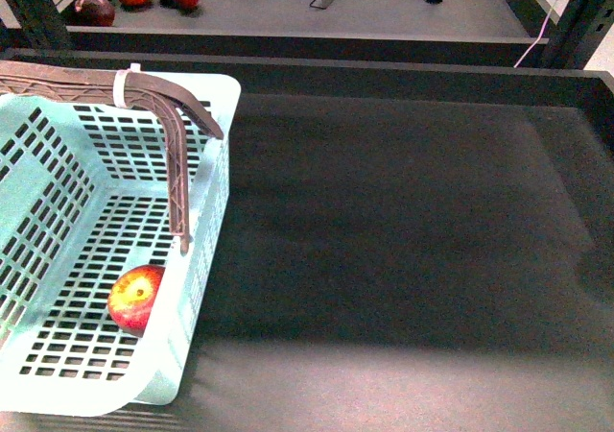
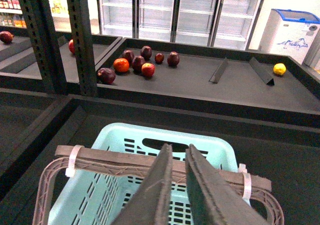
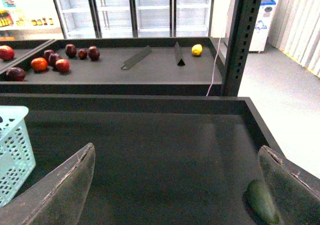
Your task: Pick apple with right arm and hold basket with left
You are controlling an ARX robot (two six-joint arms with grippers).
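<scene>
Already the apple (image 1: 135,298) lies low-right inside the basket (image 1: 58,259), steadied by the left gripper (image 2: 179,185) nipping its handle (image 2: 115,162); right gripper (image 3: 175,185) gapes empty.

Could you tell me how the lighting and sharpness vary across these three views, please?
Front view: dim, grainy dark shelf, a paler lit band along the near edge, a highlight on the apple. Left wrist view: bright, sharp coolers behind, soft close left gripper. Right wrist view: right gripper fingers blurred.

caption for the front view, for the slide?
Red-and-yellow apple lying inside the aqua basket at left, its brown handles raised; dark shelf alongside, no arm in view.
</scene>
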